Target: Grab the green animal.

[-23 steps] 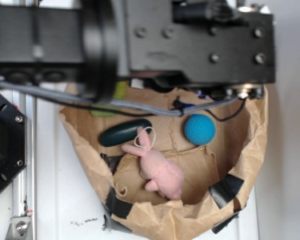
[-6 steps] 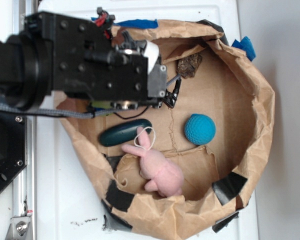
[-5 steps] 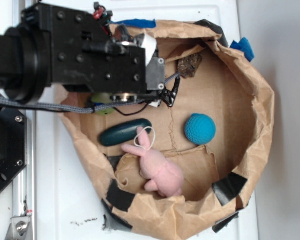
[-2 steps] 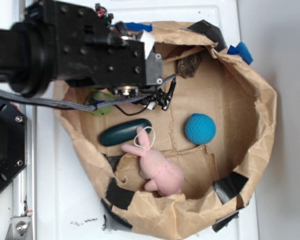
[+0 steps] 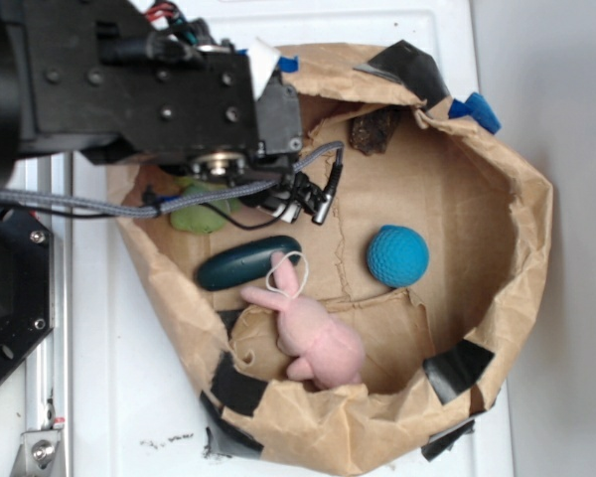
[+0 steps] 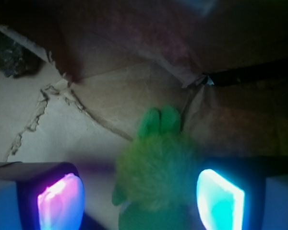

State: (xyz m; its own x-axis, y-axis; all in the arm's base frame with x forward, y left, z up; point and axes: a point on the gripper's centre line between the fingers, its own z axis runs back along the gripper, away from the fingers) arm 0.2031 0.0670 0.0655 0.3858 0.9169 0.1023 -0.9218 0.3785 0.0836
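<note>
1. The white desk (image 5: 109, 397) carries a wide brown paper bag (image 5: 497, 328), torn open and patched with black tape, and everything I care about lies inside it.
2. My black arm (image 5: 109, 79) fills the upper left of the exterior view and reaches down over the bag's left inner wall.
3. A pink plush bunny (image 5: 318, 338) lies near the bag's front. A dark green oblong object (image 5: 243, 263) sits just beside the bunny's ears, and a blue ball (image 5: 397, 256) lies well apart to the right. None of these is mine to take.
4. The green animal (image 6: 156, 167) sits at the bag's left side, close against the paper wall. From outside only a fuzzy lime patch shows under my wrist.
5. My fingers (image 6: 62, 199) stand apart, one glowing pad on each side of the toy's fuzzy body, its ear-like bumps pointing away from me. I cannot tell whether either pad touches the fur.
6. By my reading, the approach is still under way. What is left is to go lower around the toy, close on the body and lift it clear of the bag.
</note>
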